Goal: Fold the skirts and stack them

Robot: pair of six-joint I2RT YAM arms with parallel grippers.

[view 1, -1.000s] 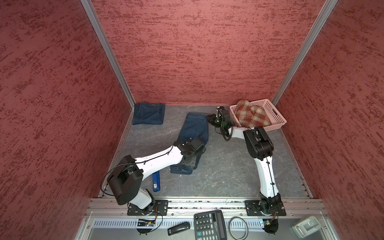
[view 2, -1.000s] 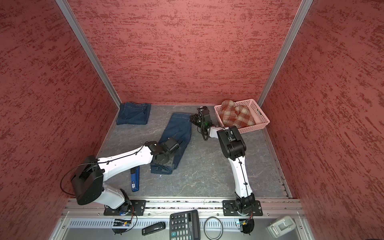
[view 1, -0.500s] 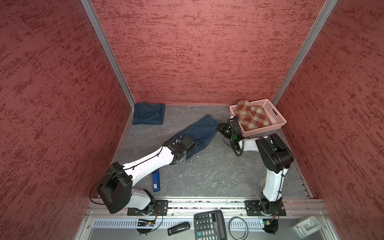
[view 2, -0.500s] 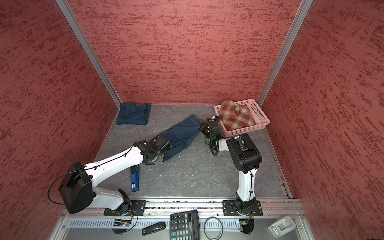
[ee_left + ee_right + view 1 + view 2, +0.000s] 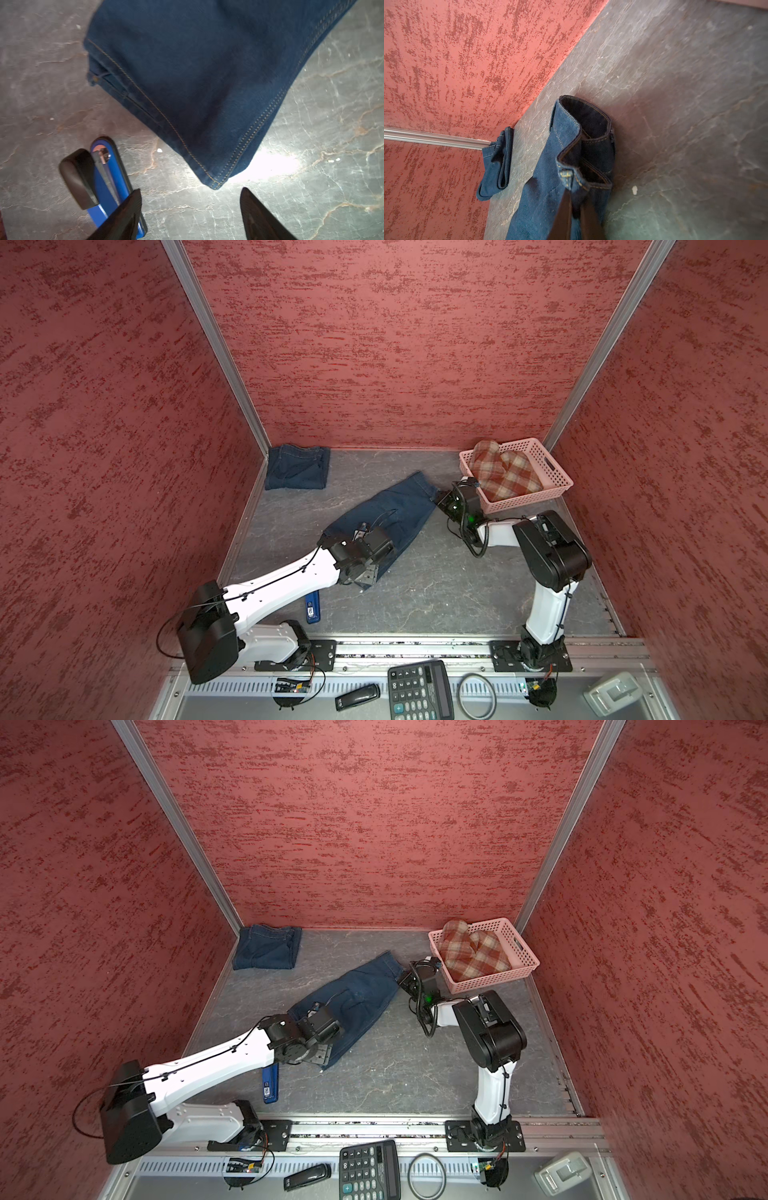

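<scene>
Three skirts, both top views: you have one folded denim skirt point(image 5: 297, 468) in the far left corner, one long denim skirt point(image 5: 392, 514) stretched slantwise across the middle of the table point(image 5: 436, 597), and one plaid skirt point(image 5: 505, 475) bunched in the pink basket point(image 5: 524, 443).
Progress: by my judgement you are roughly a third done. The long denim skirt needs folding, the plaid skirt is not yet out of the basket, and nothing is stacked.
Grippers, top views: your right gripper point(image 5: 441, 499) sits at the long denim skirt's far end, just beside the basket. Your left gripper point(image 5: 365, 574) is over its near end.
Left wrist view: the jaws are spread apart and empty. The skirt's stitched corner lies on the table just ahead of the fingertips, in line with the gap and not touching them. A blue tool point(image 5: 108, 187) lies beside one finger.
Right wrist view: the jaws are pressed together on the waistband edge, which stands lifted and gaping. The folded denim skirt shows beyond it, against the wall.
Next hold: you will likely need the left jaws on that near corner before folding.
</scene>
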